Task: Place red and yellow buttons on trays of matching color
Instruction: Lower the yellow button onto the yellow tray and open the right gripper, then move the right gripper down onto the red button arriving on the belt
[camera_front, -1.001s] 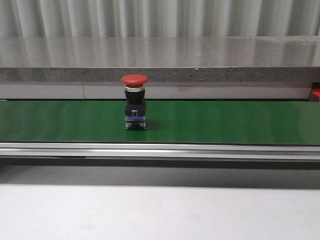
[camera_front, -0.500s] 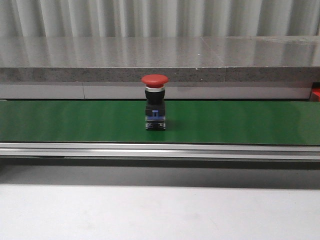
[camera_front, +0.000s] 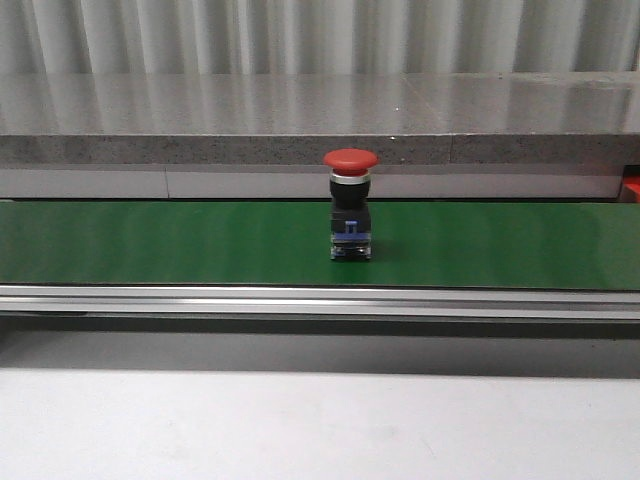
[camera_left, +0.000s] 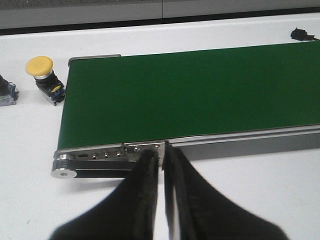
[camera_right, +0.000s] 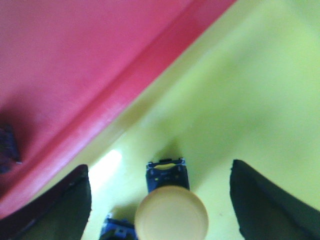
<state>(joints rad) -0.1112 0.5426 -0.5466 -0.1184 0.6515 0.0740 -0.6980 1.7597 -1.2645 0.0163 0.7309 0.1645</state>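
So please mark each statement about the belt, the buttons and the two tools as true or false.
1. The red button stands upright on the green belt. True.
2. The left tool is wide open. False: its fingers are almost together, holding nothing.
3. A yellow button sits on the yellow tray between the fingers of the open right tool. True.
4. The other yellow button lies on the belt. False: it stands on the white table beside the belt's end.

I see a red button (camera_front: 351, 205) standing upright on the green conveyor belt (camera_front: 150, 243). The belt sits on a white table (camera_left: 240, 185), and a yellow button (camera_left: 43, 80) lies on that table beside the belt's end.
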